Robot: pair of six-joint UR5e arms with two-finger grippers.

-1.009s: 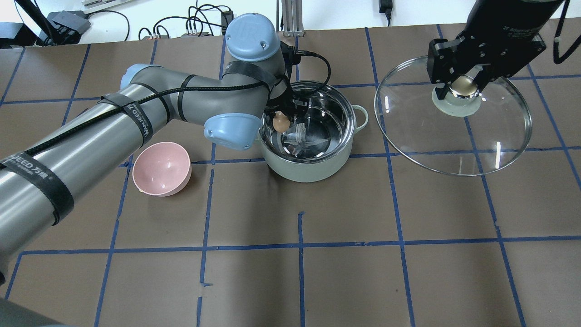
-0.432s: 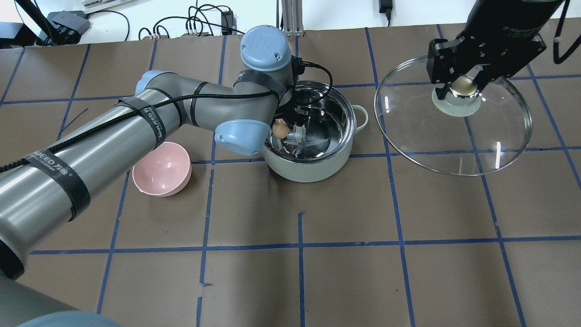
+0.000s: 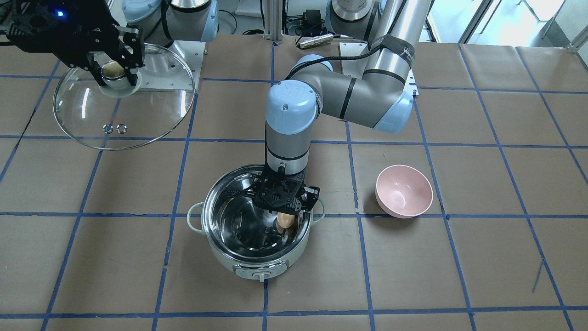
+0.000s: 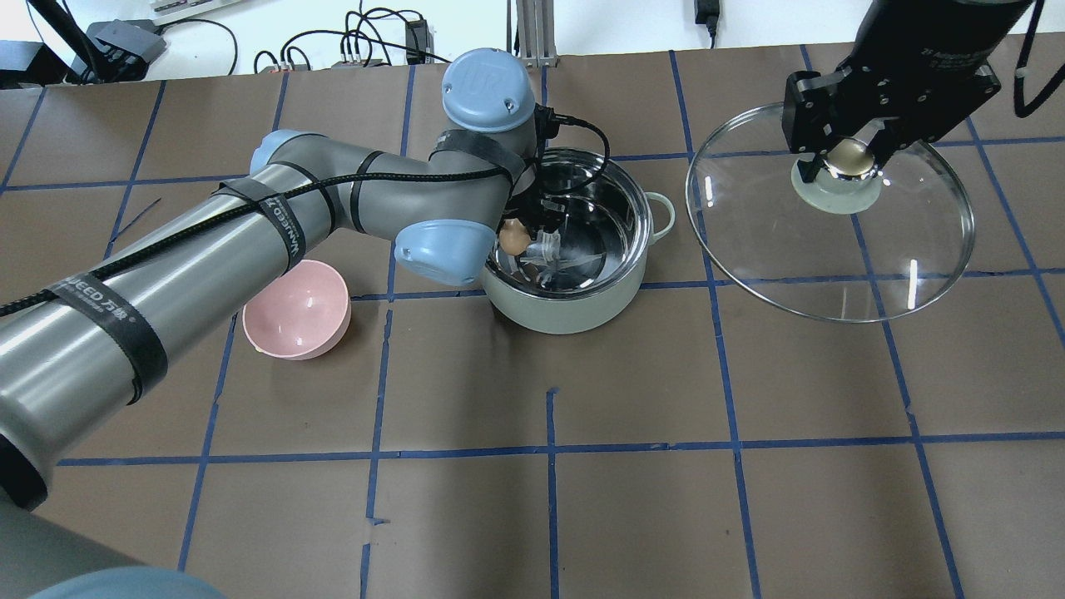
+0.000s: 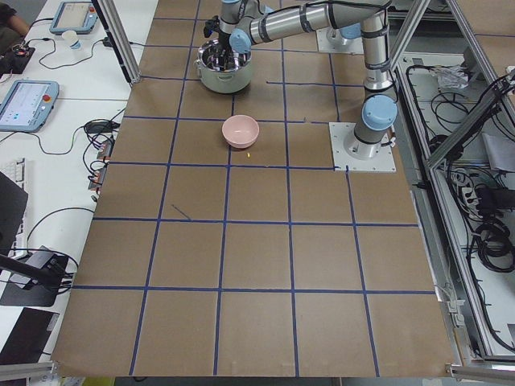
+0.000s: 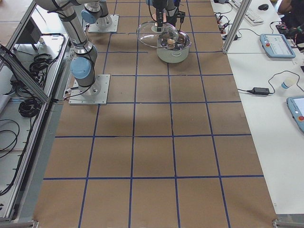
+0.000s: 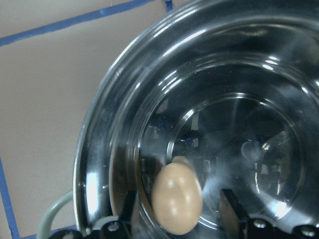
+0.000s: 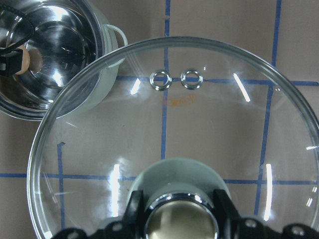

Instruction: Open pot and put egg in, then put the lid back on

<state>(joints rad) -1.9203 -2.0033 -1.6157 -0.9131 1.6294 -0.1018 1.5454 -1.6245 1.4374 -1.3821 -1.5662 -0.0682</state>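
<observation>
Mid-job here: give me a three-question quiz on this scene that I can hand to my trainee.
1. True or false: the lid rests on the pot.
2. Fill in: the pink bowl is ___.
3. What does the left hand hold over the pot? A. the egg B. the lid C. the bowl

Key
1. False: the right hand holds it off to the side of the pot.
2. Empty.
3. A.
</observation>
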